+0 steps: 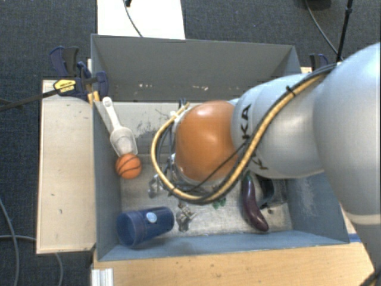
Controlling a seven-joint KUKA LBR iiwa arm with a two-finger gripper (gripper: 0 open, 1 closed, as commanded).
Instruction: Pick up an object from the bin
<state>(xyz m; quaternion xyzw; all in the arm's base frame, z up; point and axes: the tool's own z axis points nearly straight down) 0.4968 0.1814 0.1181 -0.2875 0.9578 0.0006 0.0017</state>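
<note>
Hand point(182, 214), its opening impossible to tell, sits lower centre just right of the blue cup point(144, 226) lying on its side; you should expect it light, rigid, slippery, best gripped across its round body.

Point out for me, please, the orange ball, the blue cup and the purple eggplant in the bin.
orange ball point(128, 166): camera view, on the middle of the ball.
blue cup point(137, 229): camera view, on the side wall of the lying cup.
purple eggplant point(253, 208): camera view, on its thick lower body.
</note>
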